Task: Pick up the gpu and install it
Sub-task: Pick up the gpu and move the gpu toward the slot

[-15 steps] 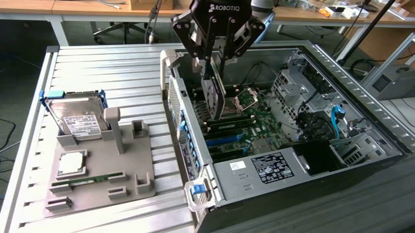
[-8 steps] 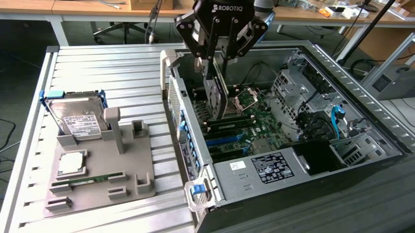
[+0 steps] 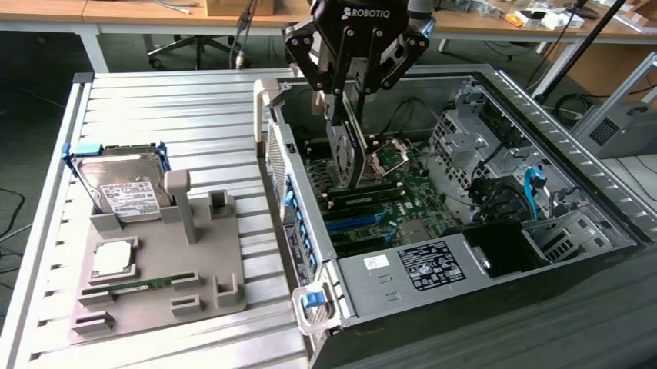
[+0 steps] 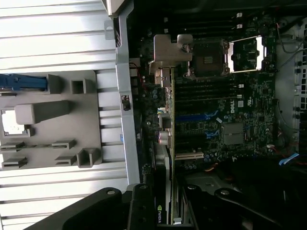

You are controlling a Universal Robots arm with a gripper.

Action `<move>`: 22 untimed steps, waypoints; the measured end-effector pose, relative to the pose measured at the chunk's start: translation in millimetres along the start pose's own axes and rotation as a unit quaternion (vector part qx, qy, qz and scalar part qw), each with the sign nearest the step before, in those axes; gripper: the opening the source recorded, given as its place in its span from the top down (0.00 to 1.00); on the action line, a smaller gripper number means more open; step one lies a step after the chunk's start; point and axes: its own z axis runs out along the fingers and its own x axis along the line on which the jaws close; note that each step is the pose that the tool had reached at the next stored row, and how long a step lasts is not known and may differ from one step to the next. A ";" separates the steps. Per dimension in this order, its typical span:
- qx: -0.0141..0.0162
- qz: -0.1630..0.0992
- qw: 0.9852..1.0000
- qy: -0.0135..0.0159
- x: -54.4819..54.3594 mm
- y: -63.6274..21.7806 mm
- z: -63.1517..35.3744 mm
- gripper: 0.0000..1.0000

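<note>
End effector (image 3: pixel 345 106) grasps the gpu (image 3: pixel 348 157) by its upper edge above the motherboard (image 3: pixel 416 192); likely light, rigid, fragile, so best held by the edges.

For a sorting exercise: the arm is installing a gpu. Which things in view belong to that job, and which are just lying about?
Belong to the job: gripper, shut on the gpu; open computer case; motherboard inside it.
Lying about: hard drive; memory stick; grey holder they sit in.
</note>
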 end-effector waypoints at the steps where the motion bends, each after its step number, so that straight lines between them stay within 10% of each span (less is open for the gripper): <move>1: 0.000 0.000 1.000 0.000 -0.7 0.0 0.0 0.73; 22: 0.000 0.000 1.000 0.000 -10.7 0.8 0.3 0.73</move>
